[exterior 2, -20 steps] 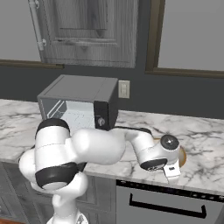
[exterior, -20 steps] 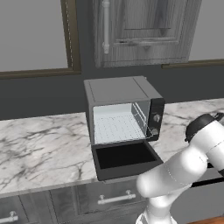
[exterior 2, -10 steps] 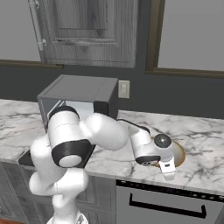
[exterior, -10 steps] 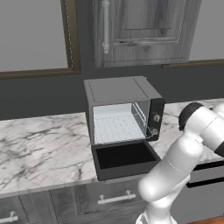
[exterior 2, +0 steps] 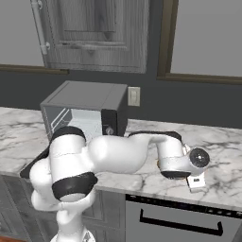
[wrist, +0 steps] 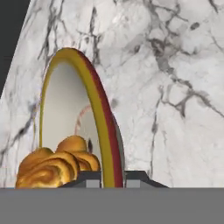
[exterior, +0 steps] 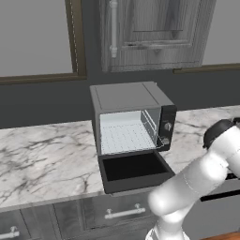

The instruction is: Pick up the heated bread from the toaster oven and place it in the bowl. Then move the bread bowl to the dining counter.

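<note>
Marble counter [wrist: 183, 87]: gripper [wrist: 113, 177] clamped on bowl [wrist: 98, 113] rim, bread [wrist: 54, 166] inside.

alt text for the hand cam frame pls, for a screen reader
Close-up from the robot's hand: the gripper is shut on the golden rim of a tan bowl, one dark fingertip on each side of the rim. A golden-orange bread roll lies inside the bowl, and white marble counter with dark veins lies around it.

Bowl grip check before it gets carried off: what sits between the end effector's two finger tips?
In the hand view, the bowl's golden-brown rim runs down between the two fingertips, which have closed on it. The bread lies inside the bowl, beside them.
</note>
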